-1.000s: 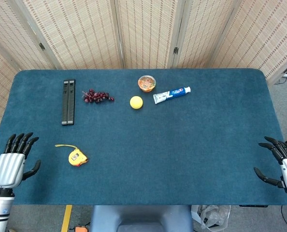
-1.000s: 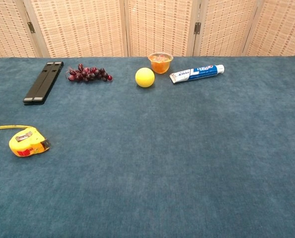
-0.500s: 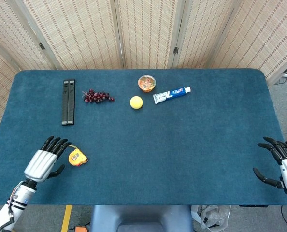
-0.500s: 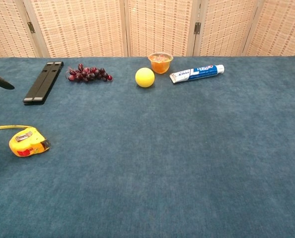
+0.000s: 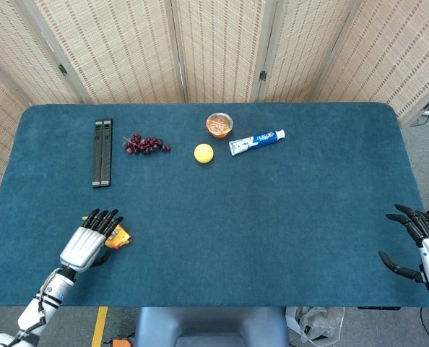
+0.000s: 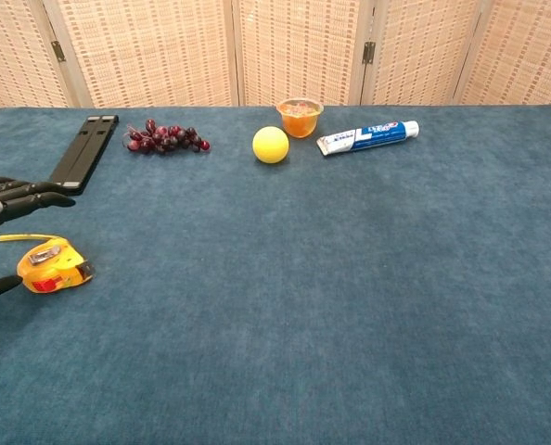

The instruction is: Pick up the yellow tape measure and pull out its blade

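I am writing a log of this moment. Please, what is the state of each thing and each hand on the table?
yellow tape measure: lying on the table, not held, short blade end showing.
left hand: open, over the tape measure.
right hand: open, at the table edge.
cup: upright.
toothpaste tube: lying flat.
black bars: flat, side by side.

Left hand [image 5: 92, 241] sits over the tape measure [image 6: 53, 264] at the table's [image 5: 272, 217] near left; right hand [image 5: 424, 246] hangs off the near right edge. Along the far side, left to right: folded stand [image 5: 102, 152], grapes [image 5: 145, 144], ball [image 5: 204, 152], toothpaste [image 5: 256, 142], with the cup [image 5: 219, 124] just behind the ball.
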